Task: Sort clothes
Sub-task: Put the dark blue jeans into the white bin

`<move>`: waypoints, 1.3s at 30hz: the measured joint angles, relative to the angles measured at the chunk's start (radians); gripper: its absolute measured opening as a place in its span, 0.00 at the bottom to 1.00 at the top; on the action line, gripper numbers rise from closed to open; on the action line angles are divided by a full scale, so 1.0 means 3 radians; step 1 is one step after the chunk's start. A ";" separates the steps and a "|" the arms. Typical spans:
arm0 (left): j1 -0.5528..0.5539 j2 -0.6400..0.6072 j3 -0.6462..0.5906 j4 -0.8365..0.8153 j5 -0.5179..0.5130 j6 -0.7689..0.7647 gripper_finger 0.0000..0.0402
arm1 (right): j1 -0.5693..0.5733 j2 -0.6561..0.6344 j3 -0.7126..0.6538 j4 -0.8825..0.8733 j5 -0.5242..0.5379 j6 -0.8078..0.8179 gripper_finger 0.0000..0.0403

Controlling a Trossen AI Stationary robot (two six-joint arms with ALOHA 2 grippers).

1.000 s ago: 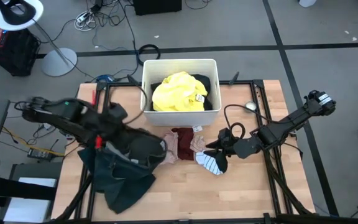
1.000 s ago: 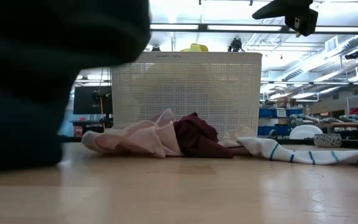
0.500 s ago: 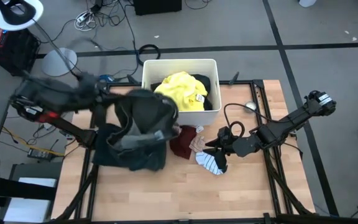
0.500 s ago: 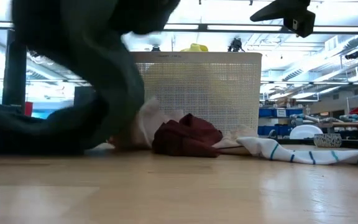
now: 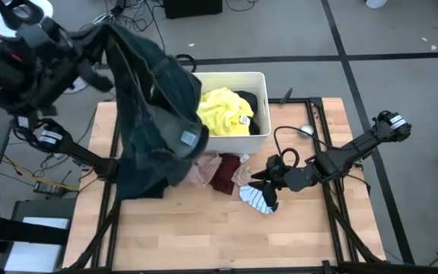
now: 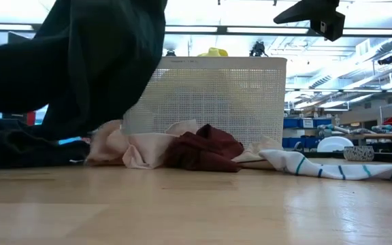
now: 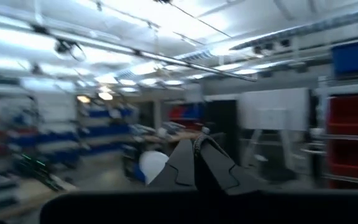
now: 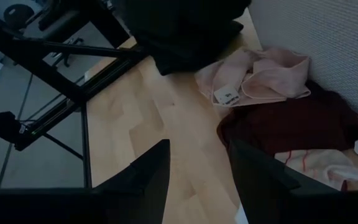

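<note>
A large dark garment (image 5: 154, 99) hangs from my left gripper (image 5: 103, 32), which is shut on it high above the table's far left corner. The garment's lower end (image 6: 19, 146) lies on the table. Pale pink (image 5: 201, 171), maroon (image 5: 223, 176) and white striped (image 5: 257, 199) pieces lie in front of the white bin (image 5: 181, 82). The bin holds a yellow piece (image 5: 219, 110). My right gripper (image 8: 197, 180) hovers open above the striped piece, touching nothing. My left gripper holds the dark garment by its top end (image 5: 114, 36); cloth covers the place of contact in the high view. In the left wrist view the fingers (image 7: 211, 167) stand shut together. The garment hangs below, draped past the bin's left wall, its lower end on the table.
The bin stands at the table's far middle. Black frame rails (image 5: 318, 129) run along the table's sides. A cable (image 5: 284, 137) loops near the right arm. The near half of the wooden tabletop (image 5: 226, 236) is bare.
My left gripper has risen steeply toward the far left corner and tipped up from pointing down, staying shut. The dark garment has been pulled up from a heap on the table's left side. It now hangs tall, its lower end still on the table, and the pink piece is uncovered.
</note>
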 joint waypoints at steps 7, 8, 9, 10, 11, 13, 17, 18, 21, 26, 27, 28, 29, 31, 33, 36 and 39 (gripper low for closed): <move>0.0468 0.0477 0.0153 0.0847 0.0096 0.0726 0.00 | -0.0003 0.0000 0.0000 0.0002 0.0000 0.0006 0.41; 0.0561 0.0536 0.0159 0.0981 0.0165 0.0761 0.00 | -0.0003 0.0000 0.0000 0.0006 0.0004 0.0015 0.41; 0.0650 0.0582 0.0176 0.1056 0.0240 0.0780 0.00 | -0.0004 0.0000 0.0000 0.0003 0.0015 0.0030 0.41; 0.0737 0.0645 0.0187 0.1140 0.0291 0.0820 0.00 | -0.0004 0.0000 0.0000 0.0004 0.0026 0.0034 0.41; 0.0829 0.0713 0.0195 0.1257 0.0344 0.0867 0.00 | -0.0004 0.0000 -0.0001 0.0005 0.0041 0.0043 0.41; 0.1010 0.0816 0.0197 0.1377 0.0413 0.0967 0.00 | -0.0004 0.0000 0.0000 0.0004 0.0067 0.0046 0.41; 0.1372 0.1043 0.0200 0.1271 0.0433 0.1054 0.00 | -0.0004 0.0001 0.0000 0.0004 0.0078 0.0085 0.41; 0.1447 0.1094 0.0199 0.1180 0.0434 0.1052 0.00 | -0.0004 0.0001 0.0000 0.0004 0.0078 0.0093 0.41; 0.1631 0.1254 0.0197 0.0816 0.0436 0.0961 0.00 | -0.0002 0.0003 -0.0001 0.0002 0.0081 0.0105 0.41; 0.1817 0.1391 0.0197 -0.0288 0.0525 0.0180 0.00 | -0.0003 0.0003 -0.0001 -0.0006 0.0089 0.0119 0.41; 0.1844 0.1409 0.0197 -0.0535 0.0574 -0.0006 0.00 | -0.0002 0.0003 -0.0001 -0.0008 0.0089 0.0119 0.41; 0.1867 0.1415 0.0197 -0.0781 0.0664 -0.0191 0.00 | -0.0001 0.0003 -0.0001 -0.0008 0.0089 0.0118 0.41; 0.1889 0.1417 0.0196 -0.1015 0.0781 -0.0382 0.00 | -0.0001 0.0003 -0.0001 -0.0009 0.0089 0.0118 0.41; 0.1924 0.1421 0.0197 -0.1423 0.1066 -0.0729 0.00 | -0.0001 0.0003 -0.0001 -0.0008 0.0089 0.0118 0.41; 0.1930 0.1424 0.0197 -0.1757 0.1335 -0.0993 0.00 | -0.0001 0.0003 -0.0001 -0.0011 0.0089 0.0118 0.41; 0.1936 0.1431 0.0145 -0.2169 0.1718 -0.1280 0.00 | -0.0001 0.0003 0.0000 -0.0018 0.0089 0.0118 0.41; 0.1936 0.1433 -0.0053 -0.2335 0.2113 -0.1500 0.00 | 0.0000 0.0003 -0.0001 -0.0025 0.0160 0.0117 0.41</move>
